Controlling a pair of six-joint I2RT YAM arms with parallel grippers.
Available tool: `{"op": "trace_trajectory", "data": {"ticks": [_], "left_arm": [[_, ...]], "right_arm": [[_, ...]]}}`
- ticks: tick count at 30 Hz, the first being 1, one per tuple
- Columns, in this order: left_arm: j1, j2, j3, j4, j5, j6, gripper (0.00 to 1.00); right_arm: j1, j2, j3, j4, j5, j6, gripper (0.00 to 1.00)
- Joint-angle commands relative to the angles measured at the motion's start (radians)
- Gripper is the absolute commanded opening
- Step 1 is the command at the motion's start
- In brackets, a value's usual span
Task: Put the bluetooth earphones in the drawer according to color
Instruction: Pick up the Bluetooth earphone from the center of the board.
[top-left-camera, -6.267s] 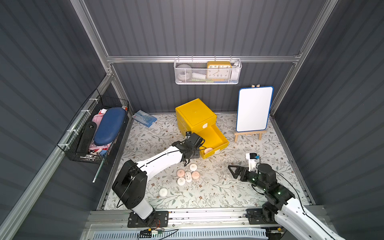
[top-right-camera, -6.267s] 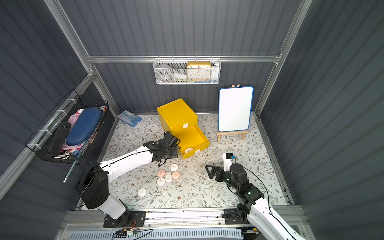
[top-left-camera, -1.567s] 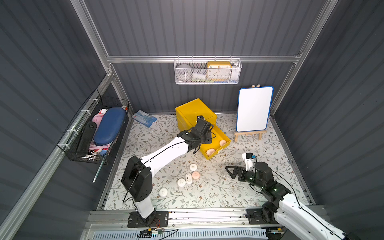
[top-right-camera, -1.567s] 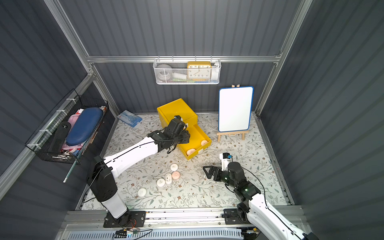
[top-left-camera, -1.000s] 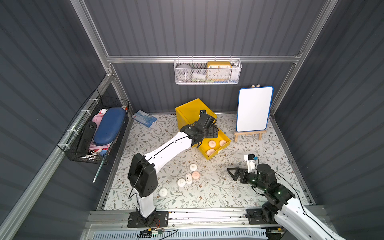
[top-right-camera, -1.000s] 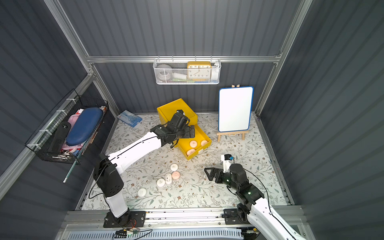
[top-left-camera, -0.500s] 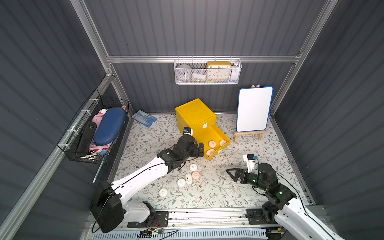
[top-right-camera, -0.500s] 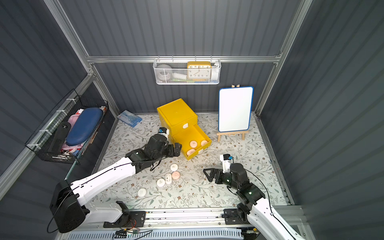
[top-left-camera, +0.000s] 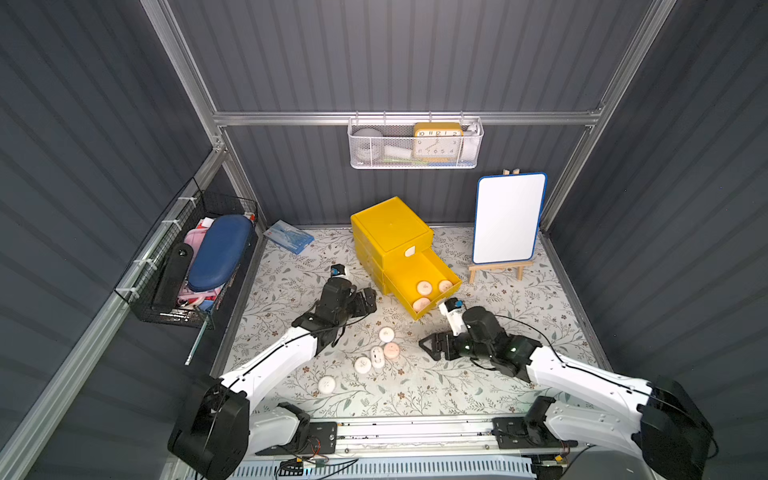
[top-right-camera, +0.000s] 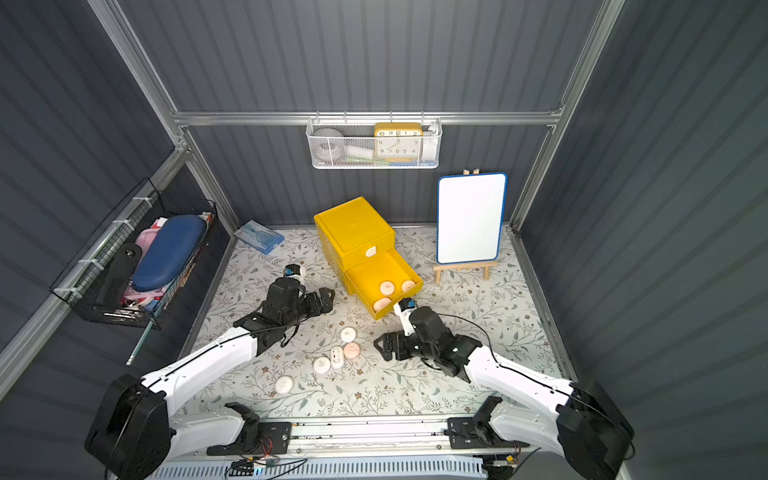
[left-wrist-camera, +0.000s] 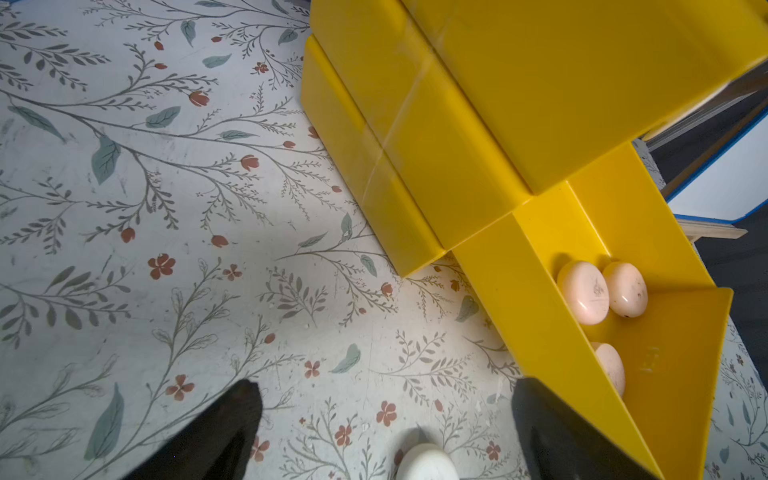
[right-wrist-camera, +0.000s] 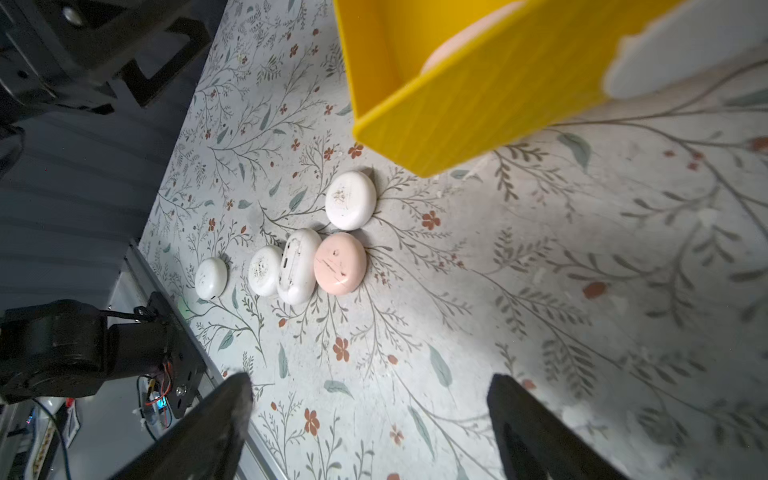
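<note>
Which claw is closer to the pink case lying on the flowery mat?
The right claw. It hangs just beside the pink case. The left claw is farther off, by the open yellow drawer.

This is a lab robot booth: ribbed grey walls (top-left-camera: 415, 54) on an aluminium frame (top-left-camera: 291, 118); a left arm (top-left-camera: 282, 357) and right arm (top-left-camera: 590, 376) mounted on a front rail (top-left-camera: 415, 432); a wire basket (top-left-camera: 374, 165) hangs from the frame.

Pink earphone cases (top-left-camera: 424, 286): four. Three are sitting in the open drawer (top-left-camera: 411, 266), mid-frame; one is lying below it on the mat (top-left-camera: 519, 299). White earphone cases (top-left-camera: 386, 333): four, lying lower centre. Yellow cabinet (top-left-camera: 388, 224): one.
</note>
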Motion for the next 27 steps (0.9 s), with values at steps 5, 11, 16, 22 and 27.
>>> {"op": "trace_trajectory", "data": {"ticks": [5, 11, 16, 22, 27], "left_arm": [[0.014, -0.091, -0.046, 0.038, -0.025, -0.021, 0.99], [0.015, -0.121, -0.062, 0.034, -0.035, -0.028, 0.99], [0.014, -0.116, -0.061, 0.032, -0.035, -0.027, 0.99], [0.014, -0.119, -0.063, 0.034, -0.036, -0.028, 0.99], [0.014, -0.116, -0.062, 0.034, -0.033, -0.027, 0.99]], "right_arm": [[0.164, 0.268, 0.169, -0.052, 0.230, -0.083, 0.82], [0.222, 0.457, 0.321, -0.147, 0.292, -0.092, 0.72], [0.237, 0.574, 0.414, -0.197, 0.297, -0.093, 0.67], [0.253, 0.656, 0.472, -0.203, 0.261, -0.101, 0.72], [0.257, 0.690, 0.494, -0.211, 0.256, -0.094, 0.72]]}}
